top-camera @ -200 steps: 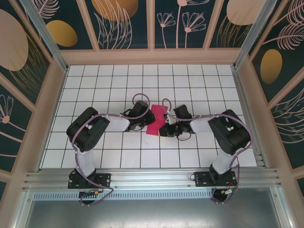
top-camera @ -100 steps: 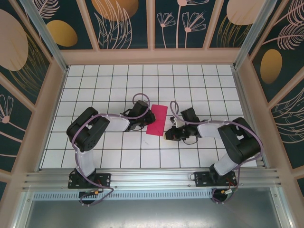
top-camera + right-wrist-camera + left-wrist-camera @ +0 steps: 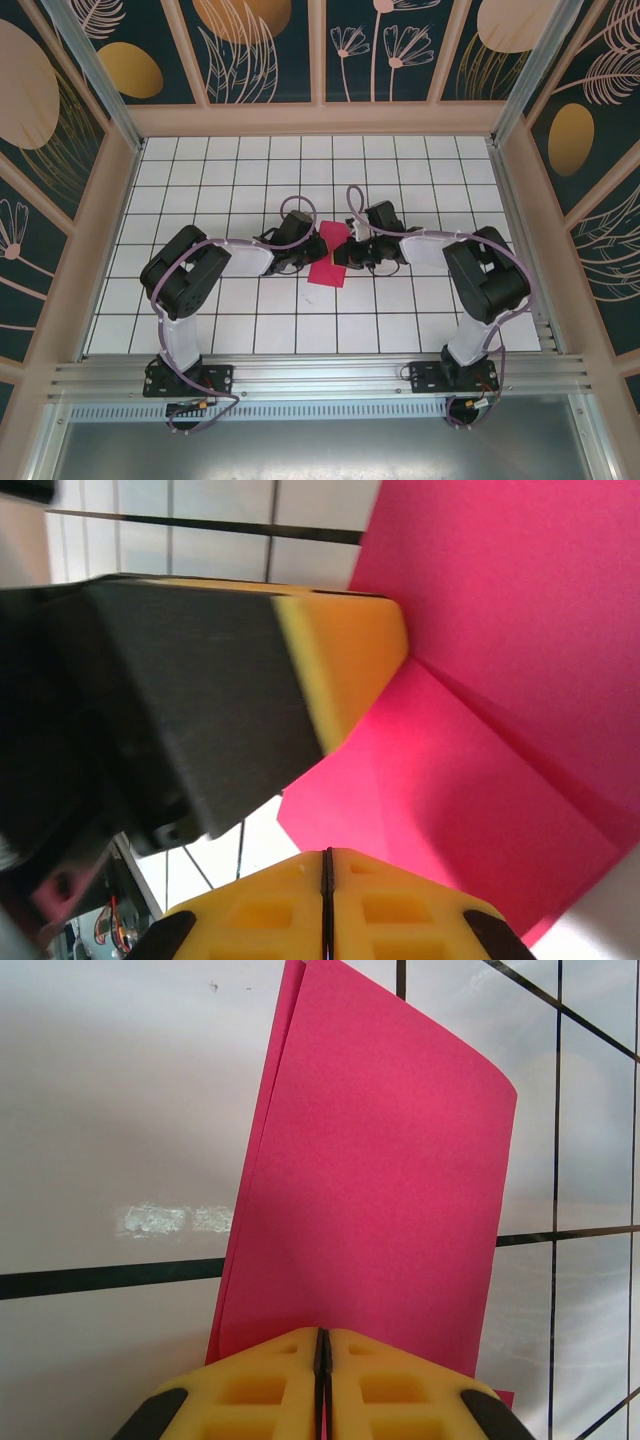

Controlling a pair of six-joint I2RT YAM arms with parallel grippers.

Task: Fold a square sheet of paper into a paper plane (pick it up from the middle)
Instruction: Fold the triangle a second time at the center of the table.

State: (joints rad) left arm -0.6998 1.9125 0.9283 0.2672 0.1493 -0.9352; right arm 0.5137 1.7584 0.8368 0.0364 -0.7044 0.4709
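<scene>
1. The square sheet of paper (image 3: 330,258) is being shown as a magenta-pink strip, folded into a narrow rectangle. It is lying slanted near the middle of the white tiled tabletop (image 3: 200,170).
2. In the left wrist view, two layers are being shown. Their long edges are slightly offset along the left side, and the far right corner is being shown a little rounded.
3. In the right wrist view, a straight crease is being shown running diagonally across the paper, with one pink layer lying over another.
4. The left end effector (image 3: 322,1345) is being held with its yellow fingers together, so that only a thin seam is showing between them. Its tips are being met by the paper's flat face at about the middle of the strip's left long side. Whether any paper is being pinched cannot be told.
5. The right end effector (image 3: 326,865) is likewise being held closed, fingers together, at the paper's opposite long side. It is just beside the left one's fingertip, which is touching the paper.
6. The strip's far and near short ends are being left uncovered by both arms.
7. Open tiles are being left on every side of the paper, which is being kept well apart from the patterned walls (image 3: 60,150) and from the metal rail (image 3: 320,375) at the near edge.
</scene>
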